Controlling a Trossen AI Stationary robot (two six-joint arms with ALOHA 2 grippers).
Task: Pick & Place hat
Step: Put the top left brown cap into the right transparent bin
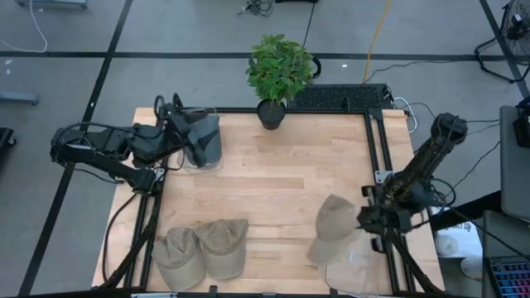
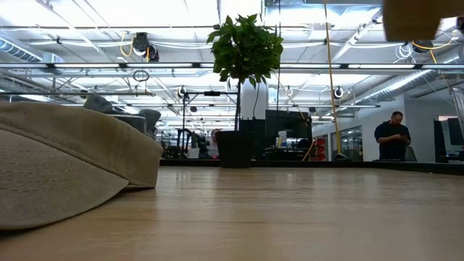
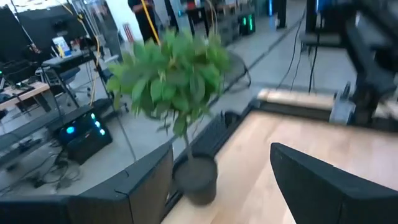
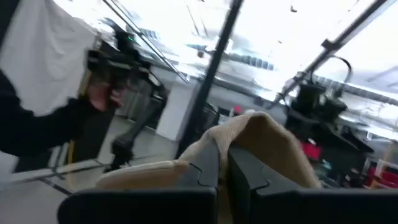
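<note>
From above, we see the right gripper (image 1: pixel 374 217) near the table's (image 1: pixel 273 178) right edge, clenched on a tan hat (image 1: pixel 333 225) that hangs at its left side, over the front right part of the tabletop. Two more tan hats (image 1: pixel 203 248) lie side by side, touching, at the front left. The left gripper (image 1: pixel 199 141) is moving at the back left corner, its fingers spread apart, near the potted plant (image 1: pixel 278 76) on the back edge.

From table height, we see one resting hat (image 2: pixel 69 163) filling the left foreground, the plant (image 2: pixel 245 80) upright at the far edge, and a tan shape (image 2: pixel 420 18) at the top right corner, clear of the wood. A person (image 2: pixel 392 135) stands in the room beyond.

Through the left wrist camera, we see the plant (image 3: pixel 171 93) ahead and the two dark fingers (image 3: pixel 336 186) set well apart with nothing between them.

Through the right wrist camera, we see tan fabric (image 4: pixel 261 143) pinched between the closed fingers (image 4: pixel 208 171), draping over them.
</note>
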